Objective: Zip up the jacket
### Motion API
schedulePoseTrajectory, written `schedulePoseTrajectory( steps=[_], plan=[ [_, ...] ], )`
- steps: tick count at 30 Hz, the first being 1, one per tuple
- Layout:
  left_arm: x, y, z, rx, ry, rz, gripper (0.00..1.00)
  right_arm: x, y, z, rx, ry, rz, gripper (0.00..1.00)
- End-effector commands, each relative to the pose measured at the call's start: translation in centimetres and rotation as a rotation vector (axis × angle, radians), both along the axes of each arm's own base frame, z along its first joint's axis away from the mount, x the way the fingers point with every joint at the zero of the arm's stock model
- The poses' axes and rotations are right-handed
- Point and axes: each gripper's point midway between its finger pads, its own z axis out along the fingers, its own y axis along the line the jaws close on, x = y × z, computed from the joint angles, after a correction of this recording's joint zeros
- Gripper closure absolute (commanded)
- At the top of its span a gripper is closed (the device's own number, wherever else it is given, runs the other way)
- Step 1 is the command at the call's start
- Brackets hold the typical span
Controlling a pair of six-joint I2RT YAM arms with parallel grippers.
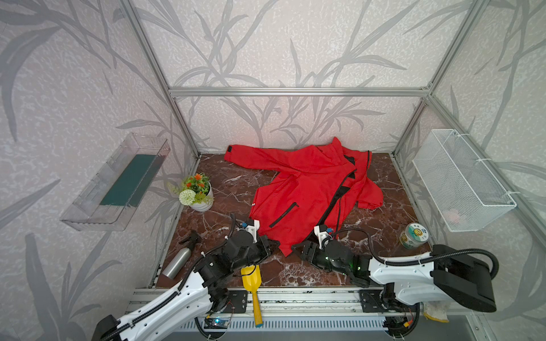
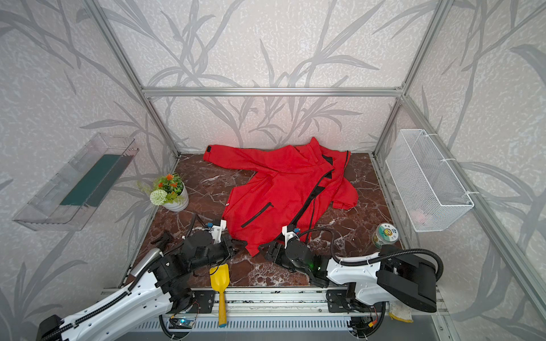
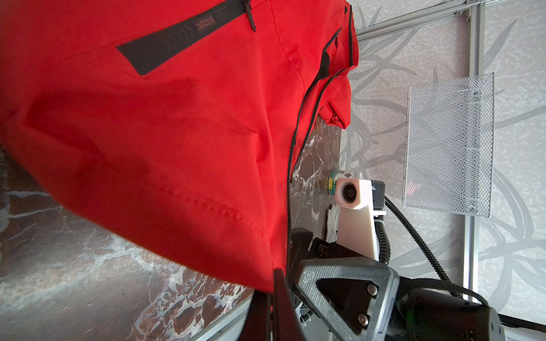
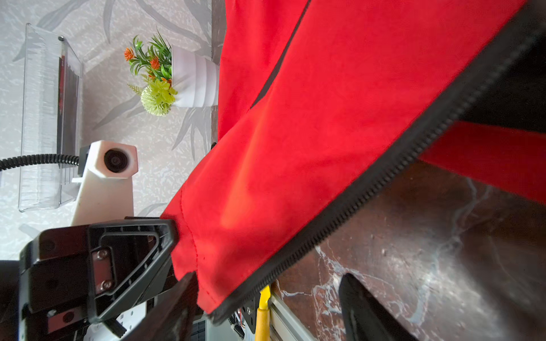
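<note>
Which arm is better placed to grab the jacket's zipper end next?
Right. The right end effector stands open astride the bottom of the zipper; the left end effector is shut on the jacket hem.

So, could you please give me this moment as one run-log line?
left pincer: shut on jacket hem | right pincer: open, astride hem corner by front zipper | front zipper: undone

Potted flowers [image 1: 197, 193] stood on marble tabletop [image 1: 230, 189], steel spray bottle [image 1: 177, 261] lay nearby, yellow scoop [image 1: 251, 285] at front, lidded jar [image 1: 413, 236], wall-hung wire basket [image 1: 461, 180].
</note>
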Motion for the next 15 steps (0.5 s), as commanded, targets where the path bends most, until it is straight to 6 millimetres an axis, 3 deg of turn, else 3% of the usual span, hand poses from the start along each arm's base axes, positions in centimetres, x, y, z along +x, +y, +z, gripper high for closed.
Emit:
schedulePoseTrajectory(
  steps=[1,9,15],
  plan=[
    [-0.1,0.0,0.4,-0.004,-0.003,0.0,1.0,0.1,1.8,3.6,0.123,-0.067,0.028,0.33],
    [-0.1,0.0,0.3,-0.004,-0.002,-0.002,1.0,0.3,1.6,3.5,0.112,-0.089,0.024,0.59],
    [0.0,0.1,0.5,-0.004,-0.01,-0.001,1.0,0.5,1.0,3.7,0.122,-0.107,-0.001,0.88]
  ],
)
